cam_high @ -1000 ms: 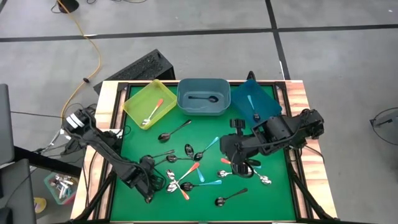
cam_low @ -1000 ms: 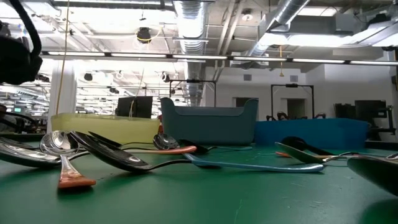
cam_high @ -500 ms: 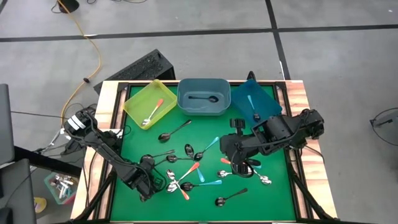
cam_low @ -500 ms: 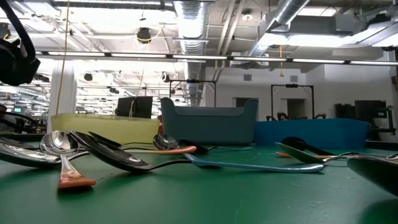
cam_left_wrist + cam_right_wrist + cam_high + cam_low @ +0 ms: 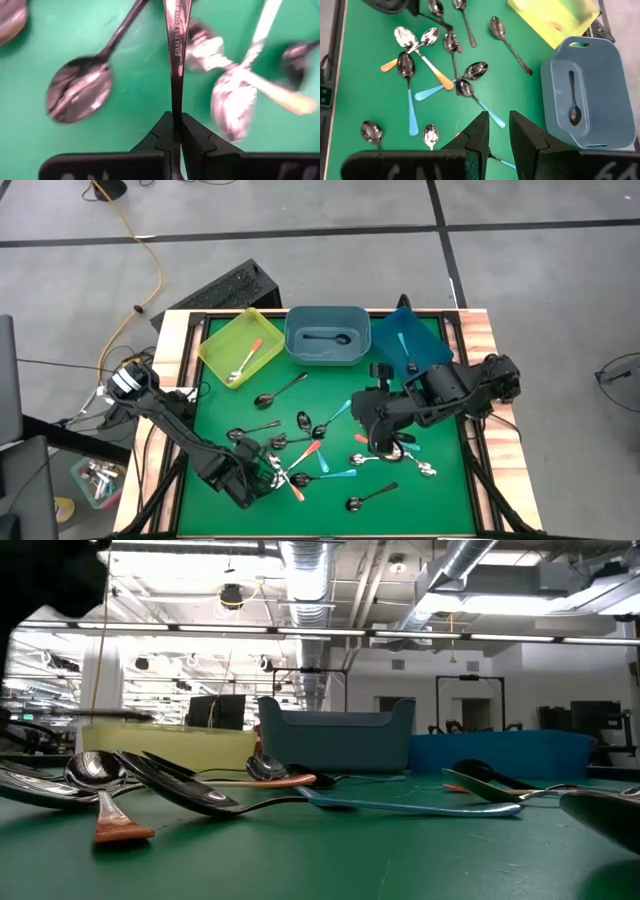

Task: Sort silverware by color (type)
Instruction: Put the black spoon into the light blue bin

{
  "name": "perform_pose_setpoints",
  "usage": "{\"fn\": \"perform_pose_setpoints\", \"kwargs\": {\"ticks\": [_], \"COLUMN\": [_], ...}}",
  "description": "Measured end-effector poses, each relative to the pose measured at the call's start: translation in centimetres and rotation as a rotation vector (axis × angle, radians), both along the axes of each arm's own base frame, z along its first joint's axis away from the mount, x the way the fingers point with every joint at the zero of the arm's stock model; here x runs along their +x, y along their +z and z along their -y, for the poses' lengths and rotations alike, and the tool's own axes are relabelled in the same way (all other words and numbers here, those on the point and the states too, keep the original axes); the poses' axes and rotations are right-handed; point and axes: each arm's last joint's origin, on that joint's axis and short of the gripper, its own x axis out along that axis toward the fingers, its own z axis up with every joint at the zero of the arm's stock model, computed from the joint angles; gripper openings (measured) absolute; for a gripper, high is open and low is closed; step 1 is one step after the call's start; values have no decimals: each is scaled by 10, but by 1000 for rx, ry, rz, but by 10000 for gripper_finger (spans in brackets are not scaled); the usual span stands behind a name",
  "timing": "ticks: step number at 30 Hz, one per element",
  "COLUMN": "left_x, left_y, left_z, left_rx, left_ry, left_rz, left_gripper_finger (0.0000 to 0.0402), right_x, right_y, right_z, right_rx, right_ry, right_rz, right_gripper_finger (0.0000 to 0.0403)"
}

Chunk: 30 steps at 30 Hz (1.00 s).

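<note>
Many spoons [image 5: 322, 452] are lying on the table [image 5: 455, 495]. Left pincer [image 5: 174, 131] is pinching a dark spoon [image 5: 175, 45] by its handle; next it likely needs lifting toward the grey bin [image 5: 327, 334]. Right pincer [image 5: 499, 131], slightly spread, is hovering mid-table.

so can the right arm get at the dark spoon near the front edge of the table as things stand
Probably yes. The dark spoon lies alone on bare mat just in front of the right gripper, nothing over it. But the right jaws look partly closed, holding nothing, so they might need opening wider first.
</note>
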Motion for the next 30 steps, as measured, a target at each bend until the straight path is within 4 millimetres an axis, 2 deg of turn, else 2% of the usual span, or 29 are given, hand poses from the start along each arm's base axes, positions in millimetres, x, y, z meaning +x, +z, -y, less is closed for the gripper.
{"fn": "perform_pose_setpoints", "kwargs": {"ticks": [4,8,15,24,27,30], "left_x": [5,6,-14,-39,-46,-48], "left_y": [9,31,81,136,149,159], "left_z": [-3,-11,-39,-69,-74,-75], "left_rx": [38,73,218,528,604,660], "left_ry": [-3,6,91,102,76,21], "left_rz": [43,155,398,719,763,780], "left_gripper_finger": [2,1,1,0,0,0], "right_x": [3,8,17,63,77,89], "right_y": [0,3,7,-14,-19,-14], "right_z": [6,9,15,24,32,42], "right_rx": [2,3,-9,-28,38,155], "right_ry": [-20,-28,-28,2,27,88], "right_rz": [8,53,124,332,386,503], "right_gripper_finger": [87,87,87,87,87,87]}}
